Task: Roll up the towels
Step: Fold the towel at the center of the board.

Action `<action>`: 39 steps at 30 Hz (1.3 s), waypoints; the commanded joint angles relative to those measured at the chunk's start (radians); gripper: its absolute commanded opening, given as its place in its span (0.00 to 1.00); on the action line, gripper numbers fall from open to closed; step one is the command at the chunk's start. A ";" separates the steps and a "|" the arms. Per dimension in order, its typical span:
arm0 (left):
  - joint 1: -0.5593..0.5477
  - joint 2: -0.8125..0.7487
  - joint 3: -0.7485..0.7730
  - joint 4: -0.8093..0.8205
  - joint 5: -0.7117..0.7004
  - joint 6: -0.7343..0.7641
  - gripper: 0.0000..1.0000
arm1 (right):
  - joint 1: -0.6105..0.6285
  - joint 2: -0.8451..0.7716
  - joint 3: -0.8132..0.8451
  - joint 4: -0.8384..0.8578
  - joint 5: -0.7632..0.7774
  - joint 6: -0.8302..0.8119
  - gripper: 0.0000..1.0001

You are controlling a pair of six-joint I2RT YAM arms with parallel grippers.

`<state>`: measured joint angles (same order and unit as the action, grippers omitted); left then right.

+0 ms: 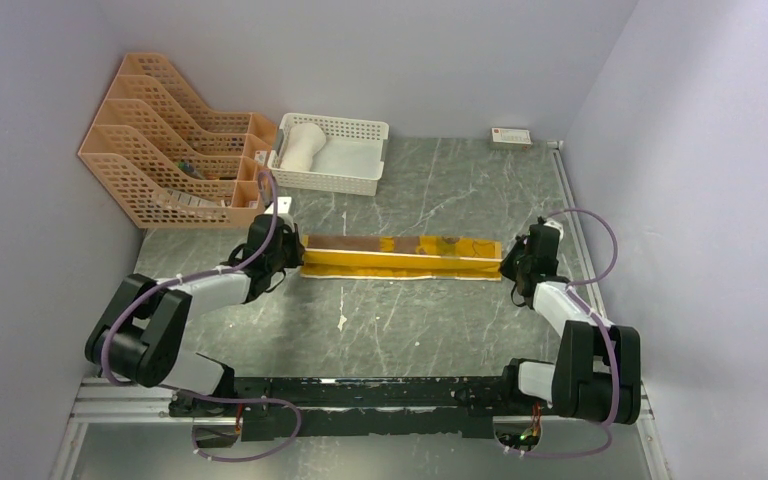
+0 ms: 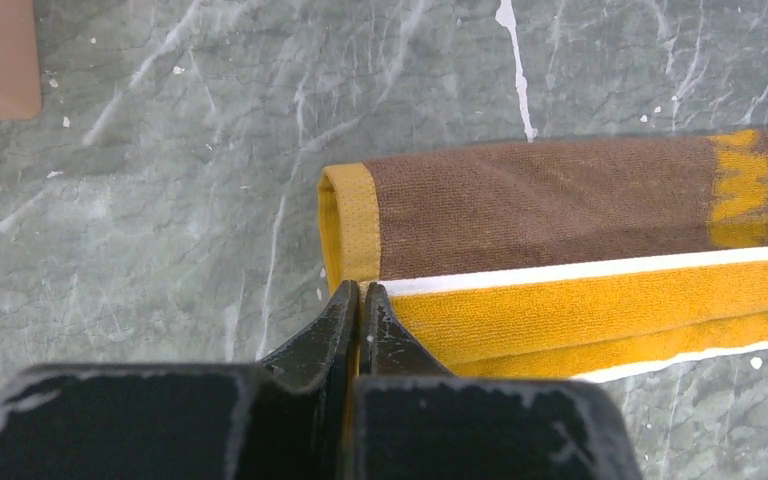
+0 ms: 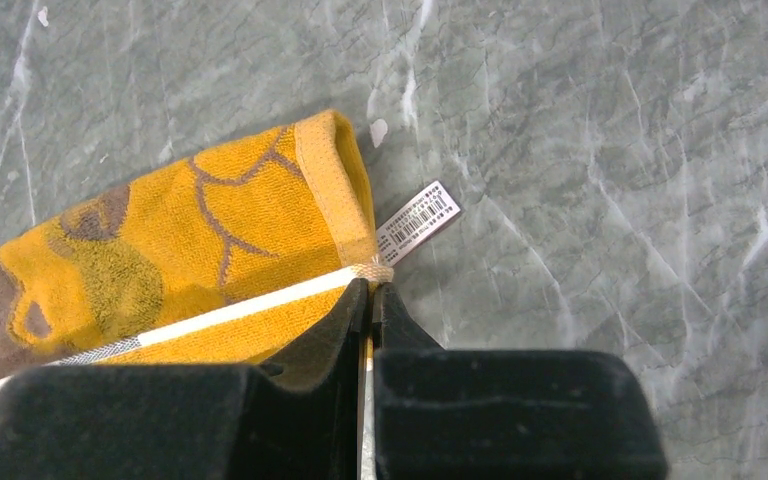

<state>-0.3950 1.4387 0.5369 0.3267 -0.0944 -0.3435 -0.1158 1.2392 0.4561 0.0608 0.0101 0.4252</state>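
Overhead view: both arms reached forward from the near edge of the grey marbled table [image 1: 410, 330] with elbows bent. The left gripper [image 1: 295, 255] and the right gripper [image 1: 508, 268] sat at opposite ends of a brown and mustard-yellow cloth towel [image 1: 400, 257], folded into a long narrow strip lying flat across the middle. At the back, a rolled cream-white cloth towel [image 1: 300, 148] lay in a white plastic lattice basket [image 1: 360, 183], just beside a peach plastic lattice file rack [image 1: 160, 150]. The jaws were too small here to judge.

Left wrist view: the left gripper [image 2: 362, 300] was low over the table, its black fingers [image 2: 325, 335] pressed together and pinching the near corner of the towel [image 2: 560, 220] at its yellow hem. Brown pile lay on top, yellow pile below a thin white edge. The strip ran off the right of the frame.

Right wrist view: the right gripper [image 3: 372, 295] was open just a crack, nipping the white edging at the towel's [image 3: 210, 230] near corner. A small white barcode label [image 3: 418, 222], seen only here, stuck out onto the table; its print was unreadable. The towel's far length was cut off at the left
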 commanded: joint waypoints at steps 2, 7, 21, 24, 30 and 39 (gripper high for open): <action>0.019 -0.006 -0.007 -0.003 -0.046 0.026 0.10 | -0.011 -0.045 0.013 -0.015 0.030 -0.046 0.22; 0.019 -0.083 -0.026 0.003 -0.010 0.006 0.45 | -0.010 -0.124 -0.028 0.003 0.099 -0.014 0.47; 0.152 -0.114 0.107 -0.344 0.194 -0.078 0.94 | -0.012 -0.052 0.065 0.072 0.011 0.091 0.56; 0.174 0.018 0.142 -0.334 0.337 -0.087 0.89 | -0.012 -0.022 0.075 0.086 -0.036 0.110 0.56; 0.233 0.138 0.105 -0.201 0.532 -0.132 0.88 | -0.012 -0.038 0.102 0.049 -0.032 0.049 0.57; 0.248 0.319 0.042 -0.004 0.732 -0.207 0.82 | -0.012 -0.022 0.098 0.053 -0.062 0.062 0.57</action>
<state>-0.1463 1.6508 0.6418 0.3004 0.5129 -0.5106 -0.1211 1.2163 0.5430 0.1055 -0.0357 0.4896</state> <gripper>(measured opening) 0.841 0.564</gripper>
